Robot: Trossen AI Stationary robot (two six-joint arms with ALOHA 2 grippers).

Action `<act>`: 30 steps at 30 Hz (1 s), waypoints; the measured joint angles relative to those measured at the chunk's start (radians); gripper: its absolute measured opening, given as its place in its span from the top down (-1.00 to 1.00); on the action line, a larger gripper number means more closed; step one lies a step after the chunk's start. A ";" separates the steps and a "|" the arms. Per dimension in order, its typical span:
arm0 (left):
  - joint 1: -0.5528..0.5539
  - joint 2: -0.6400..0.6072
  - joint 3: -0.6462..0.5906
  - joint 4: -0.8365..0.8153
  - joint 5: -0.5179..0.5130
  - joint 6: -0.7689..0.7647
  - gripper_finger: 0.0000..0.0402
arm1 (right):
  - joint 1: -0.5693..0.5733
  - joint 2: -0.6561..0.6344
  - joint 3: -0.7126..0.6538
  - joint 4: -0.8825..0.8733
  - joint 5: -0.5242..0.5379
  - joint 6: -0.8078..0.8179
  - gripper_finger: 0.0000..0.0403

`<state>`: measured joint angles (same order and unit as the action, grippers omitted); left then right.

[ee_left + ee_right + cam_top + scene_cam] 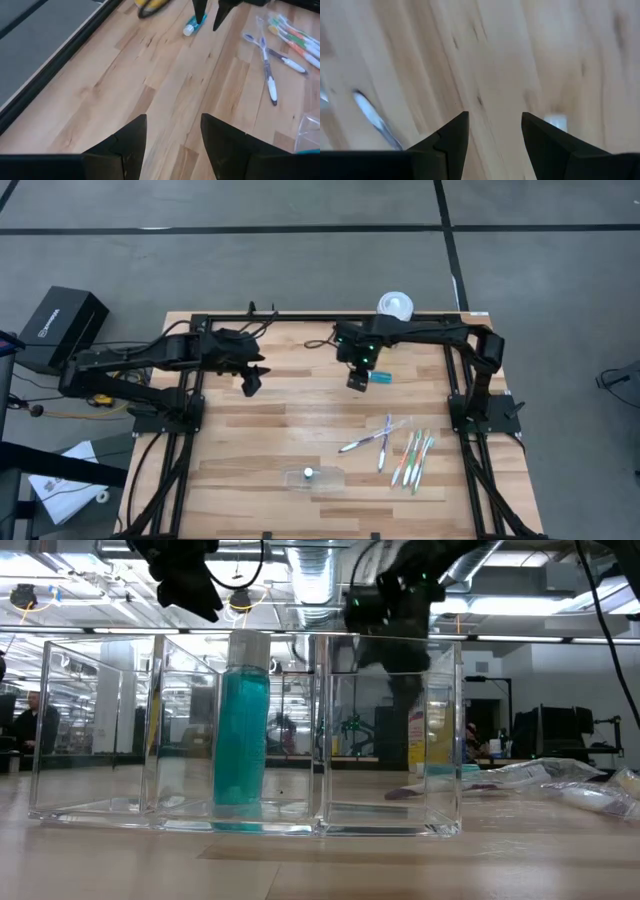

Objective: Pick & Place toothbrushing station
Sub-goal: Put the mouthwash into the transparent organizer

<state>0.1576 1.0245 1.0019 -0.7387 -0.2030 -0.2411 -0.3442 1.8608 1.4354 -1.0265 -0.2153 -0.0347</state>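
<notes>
A teal tube with a white cap (380, 377) lies on the wooden table; it also shows in the left wrist view (194, 24). My right gripper (357, 381) hangs open just beside it, toward the table's left, touching nothing. A second teal tube (243, 740) stands upright in a clear compartment box (312, 477) near the front edge. Several toothbrushes (412, 457) lie flat at the front right, two more (378, 438) beside them. Clear plastic (540, 772) lies at the right in the low view. My left gripper (250, 383) is open and empty above the table's left part.
A yellow canister with a white lid (396, 305) sits at the table's far edge. Black frame rails (190, 420) run along the table's left and right sides. Bare wood lies between the two grippers and in front of them, up to the clear box.
</notes>
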 joint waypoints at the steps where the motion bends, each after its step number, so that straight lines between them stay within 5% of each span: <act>1: 0.000 0.001 0.000 0.000 -0.002 0.003 0.10 | -0.009 -0.009 -0.032 -0.002 0.001 0.000 0.14; 16: 0.017 -0.009 0.000 0.005 -0.010 0.054 0.10 | -0.179 -0.275 -0.381 0.107 0.027 0.048 0.14; 30: 0.036 -0.009 0.000 0.005 -0.013 0.055 0.10 | -0.126 -0.126 -0.394 0.206 -0.020 0.010 0.14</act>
<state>0.1932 1.0153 1.0023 -0.7334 -0.2156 -0.1864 -0.4702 1.7349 1.0412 -0.8201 -0.2355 -0.0251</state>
